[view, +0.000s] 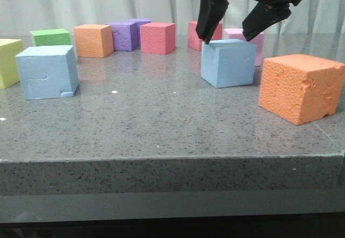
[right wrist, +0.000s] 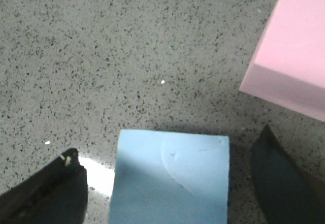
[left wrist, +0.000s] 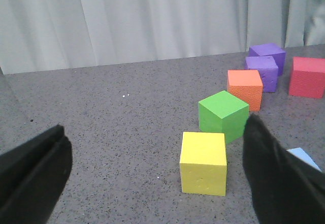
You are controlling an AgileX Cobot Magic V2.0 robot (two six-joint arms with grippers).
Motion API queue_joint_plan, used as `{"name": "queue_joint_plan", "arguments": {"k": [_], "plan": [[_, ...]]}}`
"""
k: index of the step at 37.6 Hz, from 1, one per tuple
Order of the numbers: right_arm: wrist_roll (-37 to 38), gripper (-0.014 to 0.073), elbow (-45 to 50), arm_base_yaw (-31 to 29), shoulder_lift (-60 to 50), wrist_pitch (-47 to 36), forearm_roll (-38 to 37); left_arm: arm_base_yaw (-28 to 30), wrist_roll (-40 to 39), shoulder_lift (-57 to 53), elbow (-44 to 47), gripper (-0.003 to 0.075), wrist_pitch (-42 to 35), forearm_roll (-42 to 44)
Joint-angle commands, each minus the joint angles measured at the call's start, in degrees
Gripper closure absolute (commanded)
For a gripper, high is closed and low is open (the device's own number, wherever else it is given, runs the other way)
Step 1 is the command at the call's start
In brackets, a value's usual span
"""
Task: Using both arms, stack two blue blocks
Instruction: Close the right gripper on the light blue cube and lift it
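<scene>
Nothing is stacked yet — right gripper [view: 230, 34] is held spread over the right blue block [view: 228, 62]; seamed blue block [view: 47, 72] untouched near the left edge; left gripper [left wrist: 152, 178] spread, empty.

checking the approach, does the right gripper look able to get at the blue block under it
Probably yes: the right gripper hangs open just above the blue block, a finger to each side, nothing between them. The pink cube behind stands clear.

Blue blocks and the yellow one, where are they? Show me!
Blue block with the seam line [view: 47, 72], front view, on its front face.
Other blue block [view: 228, 62], front view, on its front face.
Yellow block [left wrist: 203, 163], left wrist view, near its top front edge.
</scene>
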Motion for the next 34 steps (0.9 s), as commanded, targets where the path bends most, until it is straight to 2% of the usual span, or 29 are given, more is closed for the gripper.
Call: {"name": "queue_joint_plan", "arguments": {"k": [1, 12, 16, 25, 29, 34], "plan": [[-0.4, -0.0054, -1.9, 0.1, -2.3, -1.4, 1.0, 0.1, -0.6, 0.4, -2.0, 0.0069, -4.7, -0.3], [-0.4, -0.0047, -1.9, 0.1, -0.4, 1.0, 1.1, 0.1, -0.6, 0.4, -2.0, 0.0069, -4.7, -0.3], [-0.4, 0.0020, -1.9, 0.1, -0.4, 0.9, 1.1, 0.1, -0.6, 0.4, -2.0, 0.0069, -4.7, -0.3], [-0.4, 0.0259, -2.1, 0.1, -0.6, 0.1, 1.1, 0.1, -0.6, 0.4, -2.0, 0.0069, -4.7, -0.3], [-0.4, 0.0302, -2.5, 0.1, -0.6, 0.3, 1.1, 0.1, -0.6, 0.4, -2.0, 0.0069, -4.7, -0.3], [-0.4, 0.0307, -4.2, 0.1, -0.7, 2.8, 2.5, 0.1, -0.6, 0.4, -2.0, 0.0069, -4.7, -0.3]]}}
